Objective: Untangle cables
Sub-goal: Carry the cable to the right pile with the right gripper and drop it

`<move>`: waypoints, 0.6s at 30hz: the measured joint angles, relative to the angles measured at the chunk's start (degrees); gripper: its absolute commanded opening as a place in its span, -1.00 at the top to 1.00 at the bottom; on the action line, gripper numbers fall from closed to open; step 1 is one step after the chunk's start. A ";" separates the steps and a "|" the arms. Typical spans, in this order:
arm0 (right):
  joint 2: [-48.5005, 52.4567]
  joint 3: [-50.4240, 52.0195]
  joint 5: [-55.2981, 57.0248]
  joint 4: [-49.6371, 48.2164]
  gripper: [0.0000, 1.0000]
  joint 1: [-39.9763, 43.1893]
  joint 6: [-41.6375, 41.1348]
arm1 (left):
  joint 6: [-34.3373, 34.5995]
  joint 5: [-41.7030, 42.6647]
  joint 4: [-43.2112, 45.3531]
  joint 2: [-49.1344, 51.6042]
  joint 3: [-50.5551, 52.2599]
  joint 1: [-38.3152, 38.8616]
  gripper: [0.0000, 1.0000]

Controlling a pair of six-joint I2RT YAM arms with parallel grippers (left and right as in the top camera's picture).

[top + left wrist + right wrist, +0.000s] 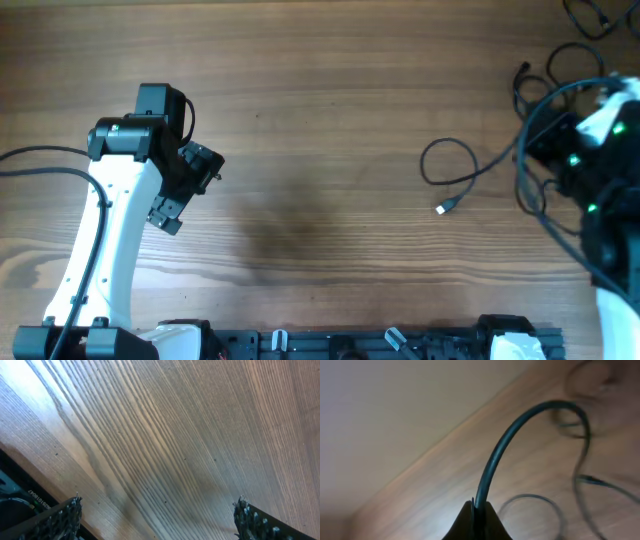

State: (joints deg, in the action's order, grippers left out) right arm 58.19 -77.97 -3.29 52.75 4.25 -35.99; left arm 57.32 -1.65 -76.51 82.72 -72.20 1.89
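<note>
Left gripper [157, 506]: jaws stood wide apart, with nothing held or touched; only bare wood showed between the two fingertips [70, 510].
Left gripper position: it hovered over the left part of the counter [320, 90], well away from every cord.
Right gripper [477, 512]: jaws were pressed together and clamped on a thin black held cable [495, 457].
Held cable, direction: in the right wrist view it rose out of the closed jaws, arched over to the right and dropped back toward the wood. Its far end was too blurred to follow.
Right gripper position: it was at the far right edge of the counter, lifted above the surface. From overhead the arm hid the jaws.
Tangle of cables [530, 100]: black loops lay around and under the right arm, and more cord lay at the top right corner [590, 15].
Loose cable [447, 160]: it lay flat on the wood just left of the tangle, forming one open loop.
Loose cable, long axis: it ran roughly left to right, and its right end led into the tangle.
Plug [441, 209]: the small pale end sat below the loop and pointed down-left, toward the near edge.
</note>
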 measured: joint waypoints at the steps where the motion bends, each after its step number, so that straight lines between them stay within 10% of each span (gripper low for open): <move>1: 1.09 -1.53 2.86 2.23 0.91 1.14 0.59 | 0.00 0.02 0.04 0.00 0.00 0.00 -1.00; 7: 10.01 -2.16 18.36 4.15 0.91 13.79 6.38 | 0.00 0.02 0.26 0.00 0.00 0.00 -1.00; 18: 13.20 -2.56 14.64 -6.99 0.90 34.32 10.95 | 0.00 0.00 1.11 0.00 0.00 0.00 -1.00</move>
State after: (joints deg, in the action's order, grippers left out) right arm 71.40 -80.53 11.35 45.76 38.57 -25.04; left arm 57.32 -1.65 -75.40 82.72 -72.20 1.89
